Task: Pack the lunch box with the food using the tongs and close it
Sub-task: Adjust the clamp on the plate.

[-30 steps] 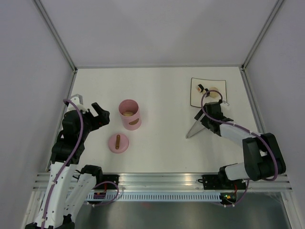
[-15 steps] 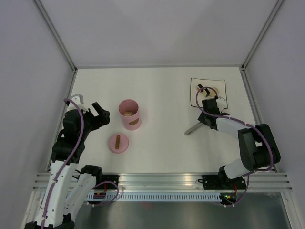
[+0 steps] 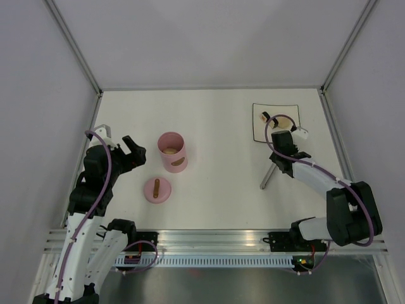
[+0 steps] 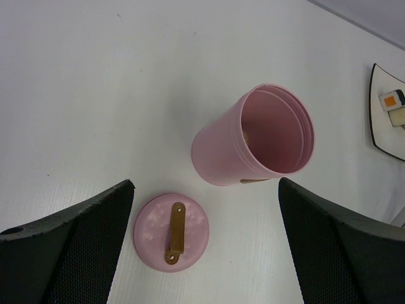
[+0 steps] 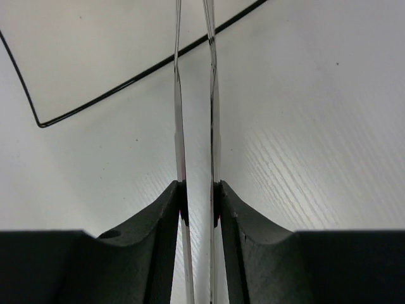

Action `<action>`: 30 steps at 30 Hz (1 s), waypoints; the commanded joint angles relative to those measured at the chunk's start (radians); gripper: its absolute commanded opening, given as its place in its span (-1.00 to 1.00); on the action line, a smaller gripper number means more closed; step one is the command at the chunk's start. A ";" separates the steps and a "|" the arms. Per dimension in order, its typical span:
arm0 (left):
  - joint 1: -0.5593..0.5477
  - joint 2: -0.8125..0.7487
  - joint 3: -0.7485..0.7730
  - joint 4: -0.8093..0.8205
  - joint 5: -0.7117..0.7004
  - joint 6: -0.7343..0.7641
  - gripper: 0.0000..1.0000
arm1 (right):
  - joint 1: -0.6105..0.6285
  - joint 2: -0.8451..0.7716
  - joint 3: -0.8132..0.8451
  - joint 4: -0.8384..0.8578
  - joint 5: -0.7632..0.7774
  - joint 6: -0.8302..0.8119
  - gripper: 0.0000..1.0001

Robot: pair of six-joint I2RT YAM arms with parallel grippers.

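I'm looking down into a pale, boxed-in cell. The desk (image 3: 215, 133) is a matte off-white sheet, evenly lit, with only soft shadows; up close its surface shows a fine ribbed grain. A plain light-grey back wall (image 3: 209, 38) closes the far side, flanked by a matching left wall (image 3: 38, 95) and right wall (image 3: 380, 76). Silvery metal struts (image 3: 74, 47) line the corners. At the near edge I see an aluminium rail (image 3: 215, 239) and a slotted white cable duct (image 3: 221, 261).

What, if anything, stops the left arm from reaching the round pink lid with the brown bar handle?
Probably nothing, so yes. The left gripper is open and empty, the round pink lid lies handle up close by it, and the pink cylindrical pot stands apart from the lid.
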 commanded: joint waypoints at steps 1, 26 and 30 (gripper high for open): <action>-0.001 -0.004 -0.005 0.036 0.010 0.038 0.99 | 0.004 -0.050 0.045 -0.030 0.038 -0.025 -0.28; -0.001 -0.005 -0.006 0.037 0.013 0.037 0.99 | 0.004 0.255 0.210 0.077 -0.154 -0.423 -0.15; -0.002 -0.005 -0.006 0.037 0.011 0.038 0.99 | 0.004 0.287 0.231 0.057 -0.152 -0.390 0.18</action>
